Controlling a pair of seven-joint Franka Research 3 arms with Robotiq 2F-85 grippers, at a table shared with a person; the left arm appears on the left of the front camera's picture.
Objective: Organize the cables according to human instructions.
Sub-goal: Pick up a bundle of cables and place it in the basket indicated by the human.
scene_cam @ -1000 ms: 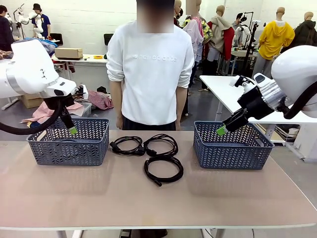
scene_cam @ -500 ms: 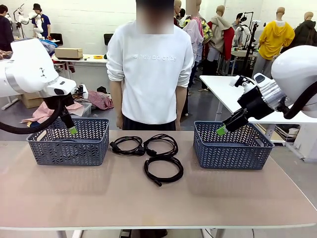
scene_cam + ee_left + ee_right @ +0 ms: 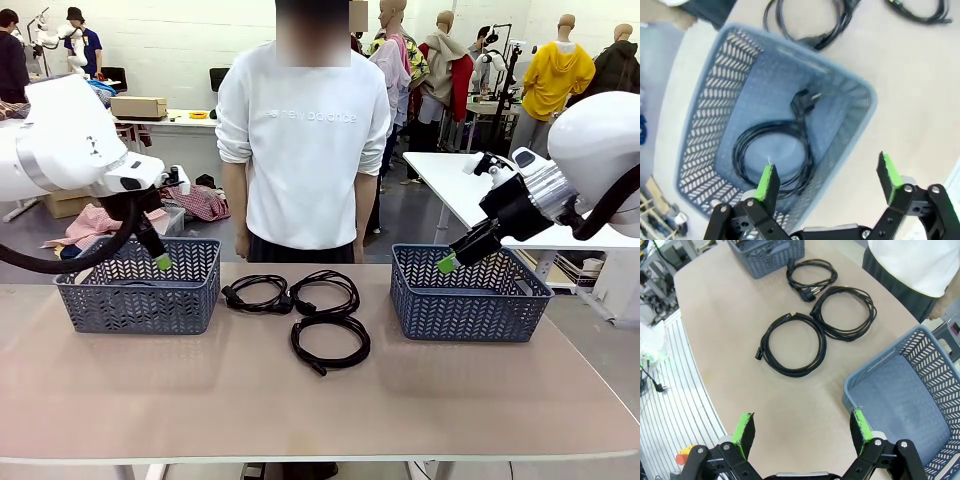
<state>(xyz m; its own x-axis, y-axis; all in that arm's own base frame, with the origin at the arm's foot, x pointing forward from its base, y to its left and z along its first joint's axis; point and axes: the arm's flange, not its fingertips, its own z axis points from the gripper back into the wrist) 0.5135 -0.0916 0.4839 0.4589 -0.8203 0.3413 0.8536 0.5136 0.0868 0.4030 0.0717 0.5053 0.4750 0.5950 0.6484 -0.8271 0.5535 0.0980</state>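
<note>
Seen from the left wrist, the near arc of the coiled power cord [image 3: 771,150] inside the left basket [image 3: 860,107] is hidden behind one finger of the left gripper [image 3: 826,170]. Two more cords beyond the basket are cut off at the picture's top edge. The left gripper hangs spread wide and empty, one finger over that cord, the other over the bare table [image 3: 920,90]. The right gripper [image 3: 802,420], jaws also wide apart and holding nothing, hovers beside the right basket [image 3: 880,365]. Ahead of it lie the nearest cord [image 3: 792,342], the middle cord [image 3: 845,310] and the farthest cord [image 3: 811,274].
</note>
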